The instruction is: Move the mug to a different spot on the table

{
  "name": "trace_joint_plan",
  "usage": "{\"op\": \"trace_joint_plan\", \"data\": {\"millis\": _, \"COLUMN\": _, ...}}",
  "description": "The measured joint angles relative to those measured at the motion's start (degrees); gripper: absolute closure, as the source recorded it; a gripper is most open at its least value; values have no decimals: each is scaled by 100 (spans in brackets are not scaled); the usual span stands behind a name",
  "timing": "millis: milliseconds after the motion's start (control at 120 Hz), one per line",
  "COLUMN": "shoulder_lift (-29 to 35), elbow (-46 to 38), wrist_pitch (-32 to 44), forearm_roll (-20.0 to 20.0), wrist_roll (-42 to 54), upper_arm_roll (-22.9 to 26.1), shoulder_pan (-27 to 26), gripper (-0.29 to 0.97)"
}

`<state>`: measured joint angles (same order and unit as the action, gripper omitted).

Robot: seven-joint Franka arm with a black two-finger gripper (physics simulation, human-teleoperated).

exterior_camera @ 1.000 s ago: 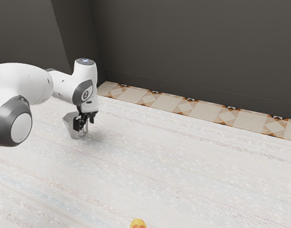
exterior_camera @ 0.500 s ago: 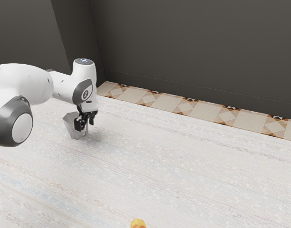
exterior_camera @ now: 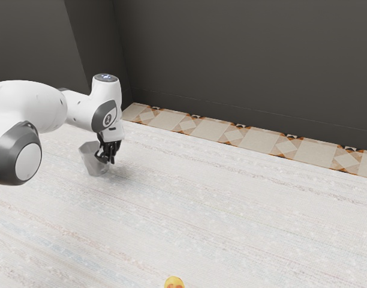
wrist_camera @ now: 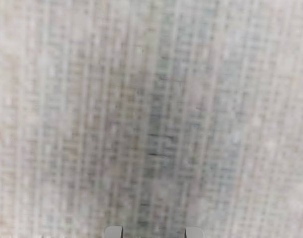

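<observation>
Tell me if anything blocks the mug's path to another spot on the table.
Nothing visible does. The mug is at the claw; open table spreads toward the exterior view's right, with a small yellow thing at the lower edge.

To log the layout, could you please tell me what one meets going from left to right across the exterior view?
Arm's grey-capped joint → mug → yellow object at the lower edge. The gripper overlaps the mug, so it is left out of the order.
</observation>
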<state>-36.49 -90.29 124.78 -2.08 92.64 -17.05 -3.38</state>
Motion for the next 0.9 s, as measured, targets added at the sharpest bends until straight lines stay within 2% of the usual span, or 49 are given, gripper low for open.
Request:
{"op": "trace_joint_plan", "data": {"millis": 192, "shoulder_lift": 73, "elbow": 1, "wrist_pitch": 42, "forearm_roll": -10, "wrist_roll": -50, "upper_arm_roll": -3, "shoulder_pan": -24, "gripper": 71}}
{"op": "trace_joint_plan", "data": {"millis": 433, "shoulder_lift": 498, "elbow": -224, "wrist_pitch": 75, "forearm_roll": -69, "wrist_roll": -180, "upper_arm_roll": -5, "shoulder_pan": -294, "gripper": 71}}
{"op": "trace_joint_plan", "data": {"millis": 533, "shoulder_lift": 717, "elbow": -515, "wrist_pitch": 80, "forearm_roll": -303, "wrist_roll": -355, "upper_arm_roll": -1, "shoulder_pan": -532, "gripper": 71}}
{"op": "trace_joint_plan", "data": {"millis": 750, "shoulder_lift": 1156, "elbow": -1384, "wrist_pitch": 276, "forearm_roll": -1099, "wrist_roll": -1076, "upper_arm_roll": 9, "shoulder_pan": -1241, "gripper": 71}}
{"op": "trace_joint_plan", "data": {"millis": 900, "shoulder_lift": 1331, "elbow": -1863, "wrist_pitch": 429, "forearm_roll": -1368, "wrist_roll": -1611, "upper_arm_roll": 30, "shoulder_pan": -1685, "gripper": 71}}
